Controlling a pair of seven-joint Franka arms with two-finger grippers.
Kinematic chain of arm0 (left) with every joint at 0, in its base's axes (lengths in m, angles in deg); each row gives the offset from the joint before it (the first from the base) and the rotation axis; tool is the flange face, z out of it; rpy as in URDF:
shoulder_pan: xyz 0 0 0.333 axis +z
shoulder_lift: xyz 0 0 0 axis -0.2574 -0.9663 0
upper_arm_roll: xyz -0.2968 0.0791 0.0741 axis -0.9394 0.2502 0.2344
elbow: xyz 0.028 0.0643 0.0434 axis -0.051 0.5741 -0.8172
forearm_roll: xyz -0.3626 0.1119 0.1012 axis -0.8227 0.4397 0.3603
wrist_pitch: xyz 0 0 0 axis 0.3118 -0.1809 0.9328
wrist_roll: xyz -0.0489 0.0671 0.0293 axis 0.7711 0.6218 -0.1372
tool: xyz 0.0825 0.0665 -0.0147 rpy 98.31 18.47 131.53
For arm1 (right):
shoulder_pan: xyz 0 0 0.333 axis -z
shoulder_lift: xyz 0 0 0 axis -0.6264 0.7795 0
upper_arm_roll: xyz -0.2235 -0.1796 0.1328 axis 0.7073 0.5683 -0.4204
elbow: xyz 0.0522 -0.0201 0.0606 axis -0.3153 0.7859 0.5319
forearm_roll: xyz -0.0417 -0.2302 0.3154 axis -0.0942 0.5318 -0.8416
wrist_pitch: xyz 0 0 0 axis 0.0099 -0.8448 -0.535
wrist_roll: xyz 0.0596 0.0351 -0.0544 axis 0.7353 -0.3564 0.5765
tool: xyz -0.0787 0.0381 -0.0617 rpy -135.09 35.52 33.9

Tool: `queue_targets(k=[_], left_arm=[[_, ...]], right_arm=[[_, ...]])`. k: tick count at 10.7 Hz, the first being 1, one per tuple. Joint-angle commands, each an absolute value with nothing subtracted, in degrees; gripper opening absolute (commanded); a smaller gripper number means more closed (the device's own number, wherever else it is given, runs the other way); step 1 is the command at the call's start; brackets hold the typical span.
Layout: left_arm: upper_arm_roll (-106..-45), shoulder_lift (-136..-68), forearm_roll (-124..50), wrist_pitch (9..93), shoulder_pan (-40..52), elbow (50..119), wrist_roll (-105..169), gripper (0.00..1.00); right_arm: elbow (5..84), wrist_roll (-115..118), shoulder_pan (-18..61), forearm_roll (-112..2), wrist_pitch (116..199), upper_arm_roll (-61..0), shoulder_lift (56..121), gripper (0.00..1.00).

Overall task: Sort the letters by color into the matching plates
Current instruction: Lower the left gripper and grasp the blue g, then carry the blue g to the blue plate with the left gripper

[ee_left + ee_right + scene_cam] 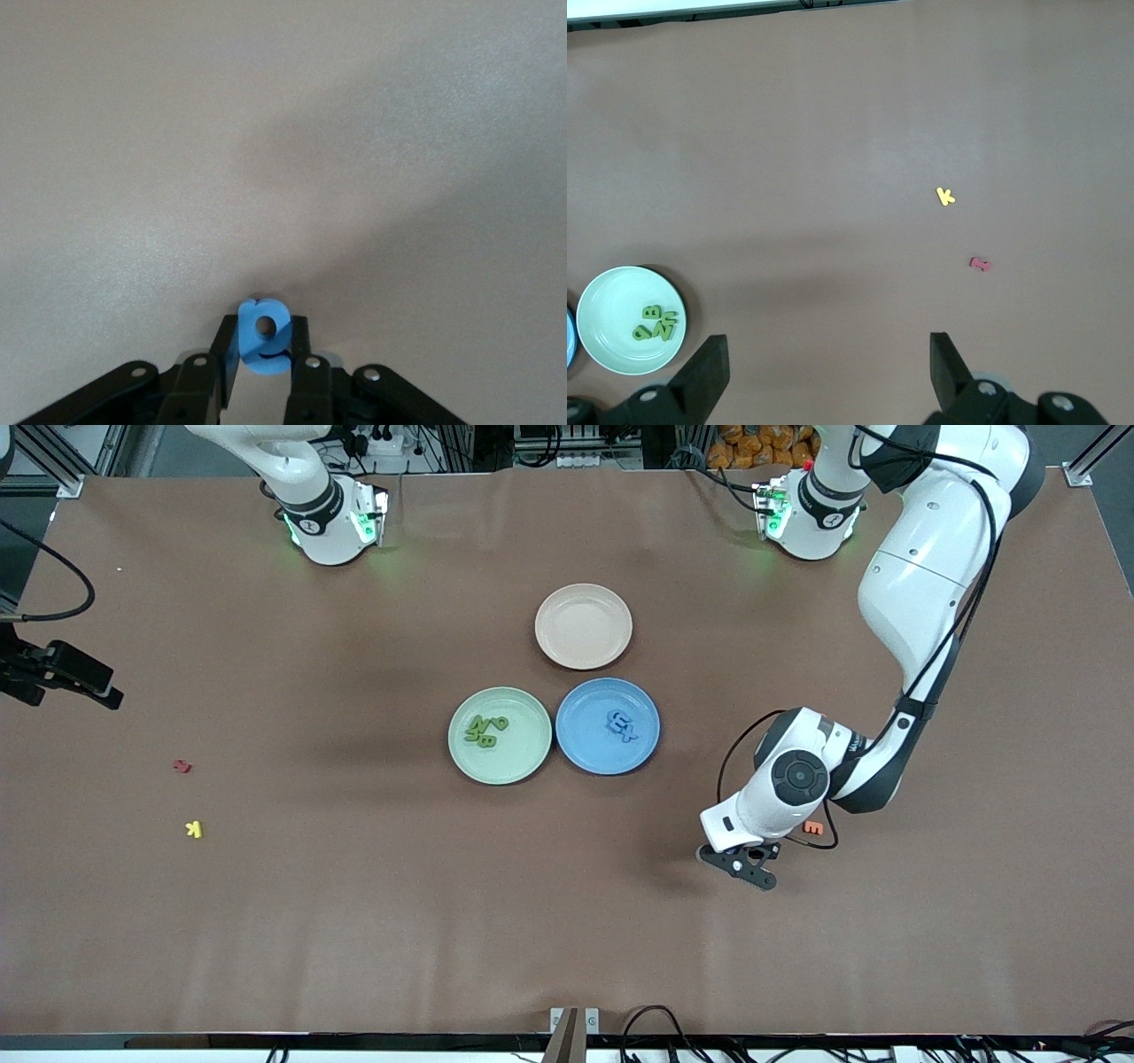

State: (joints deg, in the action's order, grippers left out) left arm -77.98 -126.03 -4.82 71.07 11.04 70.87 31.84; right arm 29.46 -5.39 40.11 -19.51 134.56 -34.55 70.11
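Low in the frame's lower right, the left gripper (749, 865) pinches a small blue foam letter (263, 348), while the right gripper (828, 367) waits, fingers spread, at mid-left edge.

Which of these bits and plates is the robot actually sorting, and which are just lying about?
Part of the job:
- green plate with green letters
- blue plate with blue letters
- blue letter gripped by the left gripper

Just lying about:
- beige-pink plate
- yellow K
- red letter
- orange letter
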Motion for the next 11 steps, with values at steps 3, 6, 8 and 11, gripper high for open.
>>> queue_targets(k=[3,6,8,11], left_arm=[[-78.21,-123.03,-4.39,64.33,9.65,70.83,30.50,0.00],[-80.57,-121.36,-4.39,59.31,8.85,70.83,25.50,0.00],[-81.63,-121.01,-4.30,57.90,8.68,70.92,23.12,0.00],[-84.87,-119.77,-4.30,52.46,8.59,71.00,19.26,0.00]], right_arm=[[29.52,-6.16,40.10,-19.39,134.57,-34.57,69.89,1.00],[29.61,-6.16,40.10,-19.39,134.65,-34.57,69.89,1.00],[29.61,-6.16,40.19,-19.30,134.65,-34.57,69.98,1.00],[29.52,-6.16,40.19,-19.30,134.65,-34.57,70.15,1.00]])
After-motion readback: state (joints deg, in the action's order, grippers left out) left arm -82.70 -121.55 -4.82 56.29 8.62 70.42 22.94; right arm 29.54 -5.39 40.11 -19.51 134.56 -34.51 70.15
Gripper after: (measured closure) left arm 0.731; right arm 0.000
